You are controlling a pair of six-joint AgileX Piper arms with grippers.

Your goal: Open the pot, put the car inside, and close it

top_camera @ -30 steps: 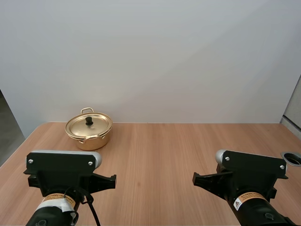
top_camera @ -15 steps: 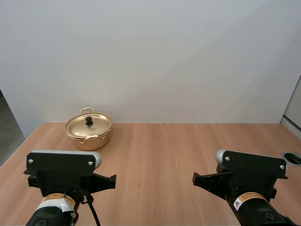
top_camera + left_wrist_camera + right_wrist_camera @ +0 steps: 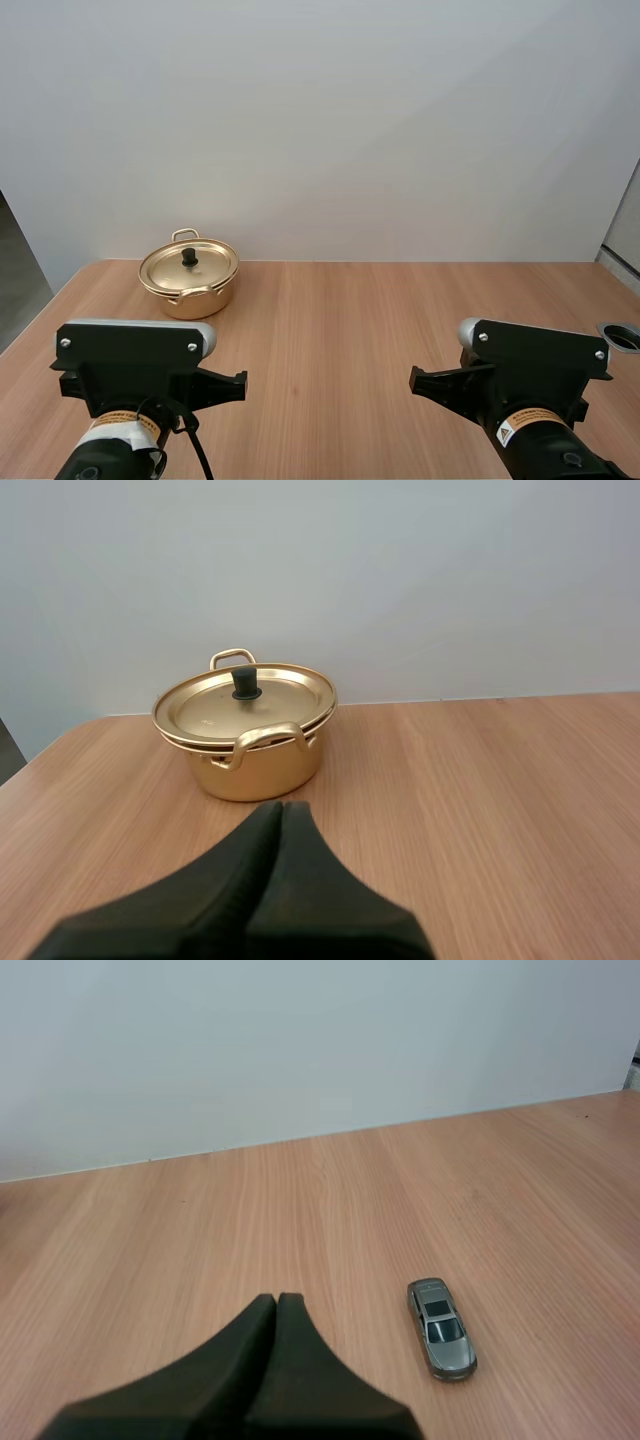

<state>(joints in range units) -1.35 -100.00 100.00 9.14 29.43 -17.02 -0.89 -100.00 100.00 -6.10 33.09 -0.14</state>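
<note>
Worktop (image 3: 480, 780) ahead of my left claw (image 3: 281, 806) lies bare up to the pot (image 3: 255, 765); just beside my right claw (image 3: 277, 1300), only the car (image 3: 441, 1328).

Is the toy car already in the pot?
No, the car sits out in the open on the wooden table.

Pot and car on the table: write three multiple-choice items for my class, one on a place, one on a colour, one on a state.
1. In the high view, where on the table is the pot?
A. near right
B. centre
C. far left
2. What colour is the car?
A. red
B. silver-grey
C. yellow
3. The lid is
A. on the pot
B. flat on the table
C. in a gripper
Answers: 1 C, the pot stands by the far left corner; 2 B, the car's body is silver-grey in the right wrist view; 3 A, the lid covers the pot.
</note>
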